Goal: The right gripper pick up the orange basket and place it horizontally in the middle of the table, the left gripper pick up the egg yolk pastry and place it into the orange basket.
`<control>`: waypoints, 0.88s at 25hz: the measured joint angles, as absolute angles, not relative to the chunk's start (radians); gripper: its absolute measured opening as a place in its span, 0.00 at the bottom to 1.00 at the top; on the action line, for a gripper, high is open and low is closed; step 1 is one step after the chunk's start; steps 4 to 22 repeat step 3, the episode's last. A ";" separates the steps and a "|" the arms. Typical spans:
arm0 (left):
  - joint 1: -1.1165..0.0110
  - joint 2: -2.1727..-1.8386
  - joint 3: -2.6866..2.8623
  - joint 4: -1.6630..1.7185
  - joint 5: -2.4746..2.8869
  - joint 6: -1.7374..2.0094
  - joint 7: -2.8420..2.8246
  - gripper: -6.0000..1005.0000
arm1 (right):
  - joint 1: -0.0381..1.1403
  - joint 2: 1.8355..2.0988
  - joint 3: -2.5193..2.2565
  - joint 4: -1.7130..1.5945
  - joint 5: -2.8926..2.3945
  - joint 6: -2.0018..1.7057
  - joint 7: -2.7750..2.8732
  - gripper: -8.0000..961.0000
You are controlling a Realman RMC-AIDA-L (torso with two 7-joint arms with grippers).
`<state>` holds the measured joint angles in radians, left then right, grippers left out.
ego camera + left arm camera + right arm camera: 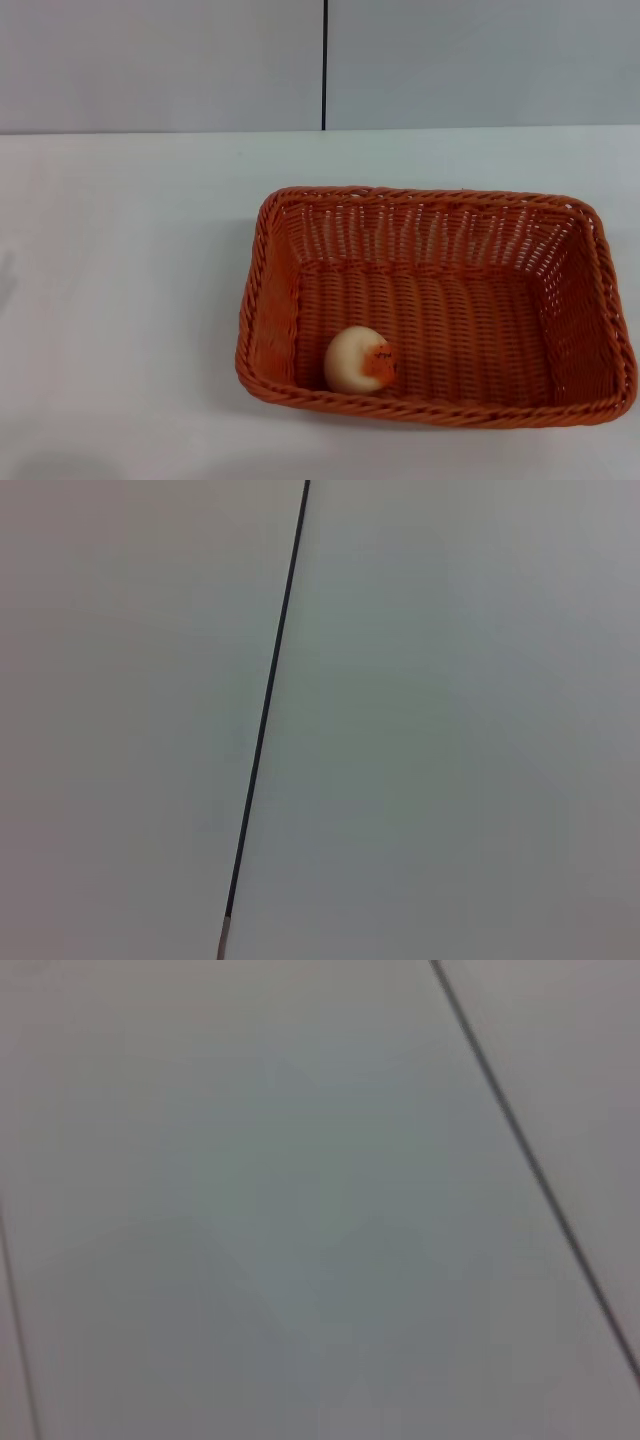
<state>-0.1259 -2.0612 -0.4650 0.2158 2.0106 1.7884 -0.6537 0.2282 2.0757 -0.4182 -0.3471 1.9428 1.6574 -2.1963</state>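
Observation:
The orange basket [570,300] lies lengthwise across the white table [120,300], right of centre in the head view. The egg yolk pastry [359,360] rests inside it, in the near left corner against the front wall, its orange-red patch turned to the right. Neither gripper nor any part of an arm shows in the head view. Both wrist views face only a pale grey panelled wall with a dark seam.
A grey wall [160,60] with a vertical dark seam [324,60] rises behind the table's far edge. White tabletop stretches to the left of the basket and along its far side.

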 joint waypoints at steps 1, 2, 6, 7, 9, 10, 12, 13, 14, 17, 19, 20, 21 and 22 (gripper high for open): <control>-0.126 -2.060 -0.463 0.216 2.011 1.786 -0.651 0.81 | 0.229 2.076 -0.419 -0.347 1.932 1.657 -2.196 0.64; -0.126 -2.060 -0.463 0.215 2.010 1.785 -0.649 0.81 | 0.231 2.076 -0.419 -0.345 1.925 1.657 -2.196 0.64; -0.126 -2.059 -0.464 0.214 2.010 1.785 -0.649 0.81 | 0.232 2.077 -0.419 -0.342 1.922 1.657 -2.197 0.64; -0.126 -2.059 -0.464 0.214 2.010 1.785 -0.649 0.81 | 0.232 2.077 -0.419 -0.342 1.922 1.657 -2.197 0.64; -0.126 -2.059 -0.464 0.214 2.010 1.785 -0.649 0.81 | 0.232 2.077 -0.419 -0.342 1.922 1.657 -2.197 0.64; -0.126 -2.059 -0.464 0.214 2.010 1.785 -0.649 0.81 | 0.232 2.077 -0.419 -0.342 1.922 1.657 -2.197 0.64; -0.126 -2.059 -0.464 0.214 2.010 1.785 -0.649 0.81 | 0.232 2.077 -0.419 -0.342 1.922 1.657 -2.197 0.64; -0.126 -2.059 -0.464 0.214 2.010 1.785 -0.649 0.81 | 0.232 2.077 -0.419 -0.342 1.922 1.657 -2.197 0.64; -0.126 -2.059 -0.464 0.214 2.010 1.785 -0.649 0.81 | 0.232 2.077 -0.419 -0.342 1.922 1.657 -2.197 0.64; -0.126 -2.059 -0.464 0.214 2.010 1.785 -0.649 0.81 | 0.232 2.077 -0.419 -0.342 1.922 1.657 -2.197 0.64; -0.126 -2.059 -0.464 0.214 2.010 1.785 -0.649 0.81 | 0.232 2.077 -0.419 -0.342 1.922 1.657 -2.197 0.64; -0.126 -2.059 -0.464 0.214 2.010 1.785 -0.649 0.81 | 0.232 2.077 -0.419 -0.342 1.922 1.657 -2.197 0.64; -0.126 -2.059 -0.464 0.214 2.010 1.785 -0.649 0.81 | 0.232 2.077 -0.419 -0.342 1.922 1.657 -2.197 0.64; -0.126 -2.059 -0.464 0.214 2.010 1.785 -0.649 0.81 | 0.232 2.077 -0.419 -0.342 1.922 1.657 -2.197 0.64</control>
